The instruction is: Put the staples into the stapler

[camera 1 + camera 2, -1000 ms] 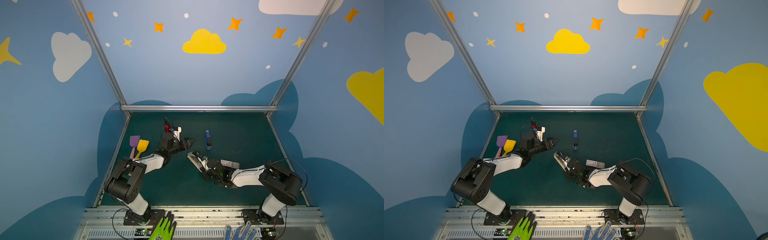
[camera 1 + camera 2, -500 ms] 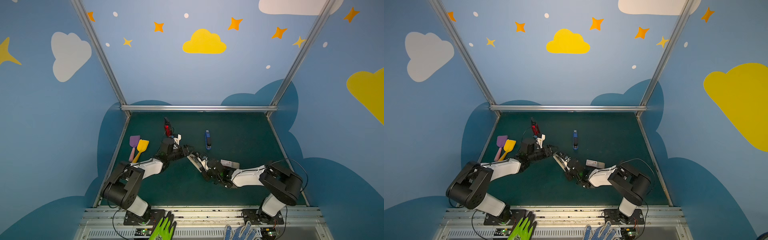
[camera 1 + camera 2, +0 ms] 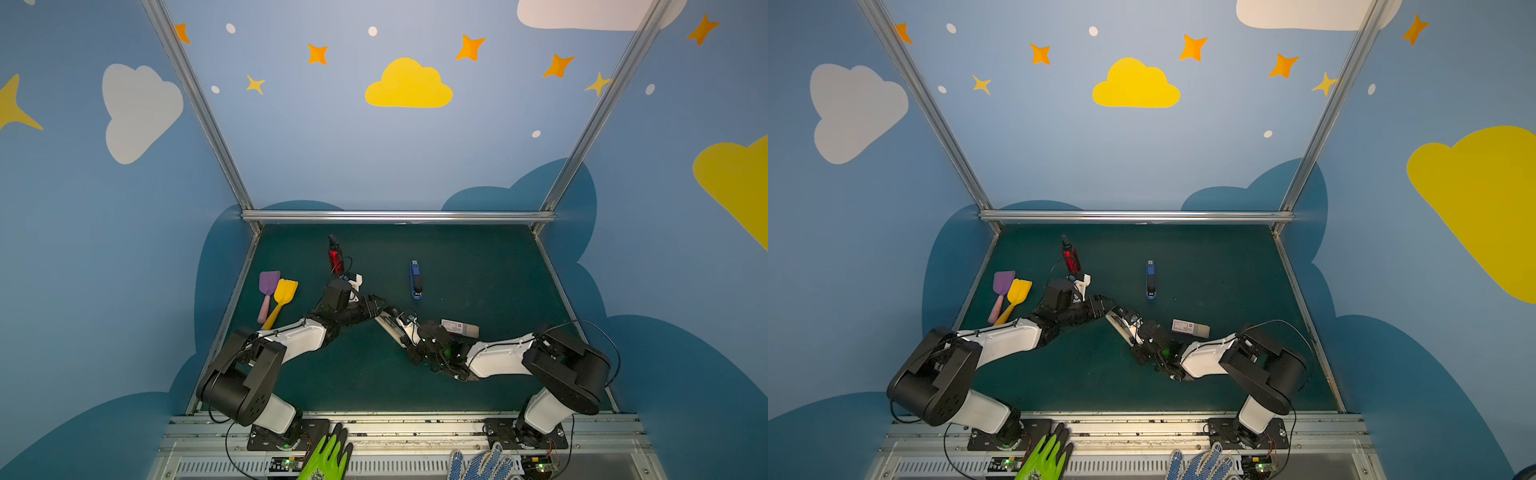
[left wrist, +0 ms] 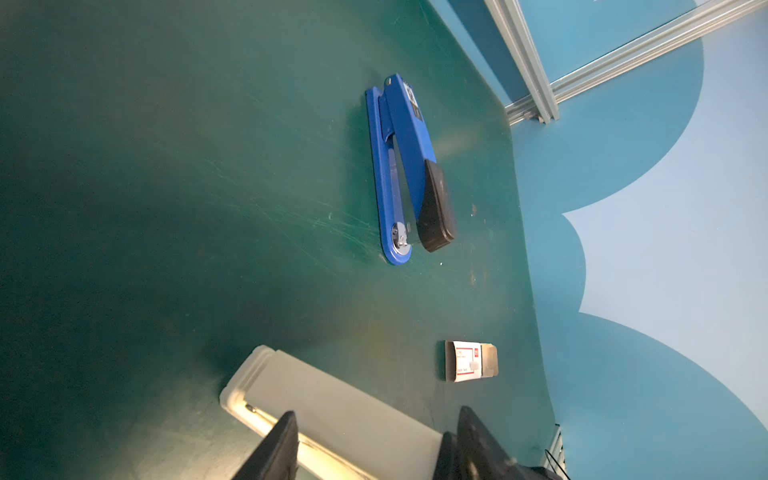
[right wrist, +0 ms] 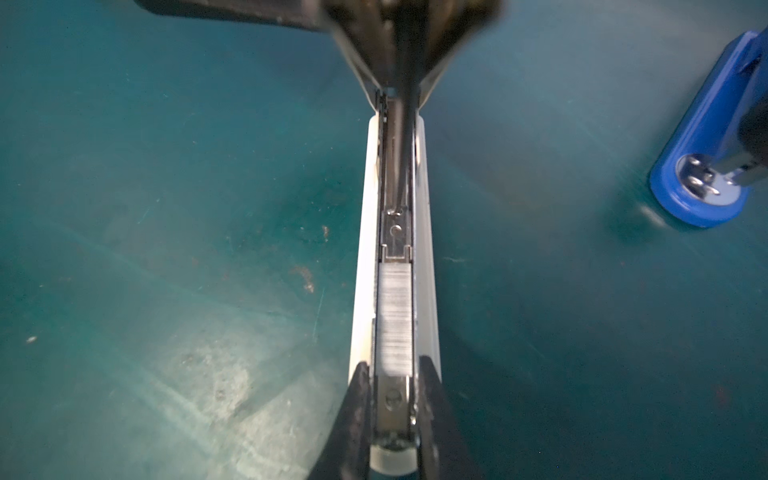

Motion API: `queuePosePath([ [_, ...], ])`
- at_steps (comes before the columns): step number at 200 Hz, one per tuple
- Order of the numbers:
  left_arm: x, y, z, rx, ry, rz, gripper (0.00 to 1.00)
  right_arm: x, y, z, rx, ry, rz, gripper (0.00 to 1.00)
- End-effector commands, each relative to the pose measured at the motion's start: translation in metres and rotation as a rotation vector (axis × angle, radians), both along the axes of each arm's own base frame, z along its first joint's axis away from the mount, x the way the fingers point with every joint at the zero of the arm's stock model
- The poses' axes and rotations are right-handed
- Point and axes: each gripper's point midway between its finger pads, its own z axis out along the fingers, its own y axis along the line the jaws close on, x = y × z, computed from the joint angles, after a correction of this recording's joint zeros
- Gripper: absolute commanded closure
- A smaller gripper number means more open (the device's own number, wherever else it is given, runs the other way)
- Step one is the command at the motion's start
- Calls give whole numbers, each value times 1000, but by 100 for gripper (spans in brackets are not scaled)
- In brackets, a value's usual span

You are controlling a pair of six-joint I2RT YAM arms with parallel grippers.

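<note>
By the look of it you're nearly done: the grey metal staple strip [image 5: 394, 320] lies mid-frame in the channel of the open white plastic stapler [image 5: 397, 232] that the right gripper [image 5: 394, 365] clamps, and only shutting its white lid [image 4: 332, 399] remains, which the left gripper [image 4: 376, 411] straddles with half-spread jaws, grip unclear.

The white stapler [image 5: 426, 249] has a semi-gloss plastic shell around a bright metal magazine; its staple strip [image 5: 393, 316] is finely ribbed grey metal. The blue stapler [image 4: 409, 137] is smooth and semi-gloss, with a matt black pad [image 4: 436, 208]. The staple box [image 4: 469, 360] is printed cardboard. The table mat [image 4: 166, 208] is matt, scratched and scuffed.
</note>
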Motion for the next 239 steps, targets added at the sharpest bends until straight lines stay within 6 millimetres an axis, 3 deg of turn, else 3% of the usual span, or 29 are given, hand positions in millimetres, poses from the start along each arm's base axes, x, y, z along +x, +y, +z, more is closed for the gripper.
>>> queuePosePath([
  [1, -3, -5, -6, 34, 18, -19, 43, -8, -6, -12, -43, 12, 26, 100],
  [35, -9, -2, -17, 54, 45, -10, 48, -6, -7, -2, -13, -14, 10, 100],
  [68, -7, -2, -9, 47, 32, 1, 48, -2, -5, 18, -16, -25, 3, 100],
  [99, -6, -2, -3, 35, 30, 5, 48, -3, -9, 15, -107, 53, -3, 100],
  [102, -6, -3, -3, 33, 30, 4, 48, 1, -2, 23, -92, 51, -4, 100],
  [134, -8, -2, 0, 30, 28, 10, 48, 0, -1, 27, -112, 105, -15, 100],
  [187, -8, -6, 0, 22, 34, -9, 48, 6, 4, 58, -12, -4, 9, 100],
  [239, -8, -13, 3, 8, 33, -25, 48, 12, 9, 72, 2, -39, 18, 100],
])
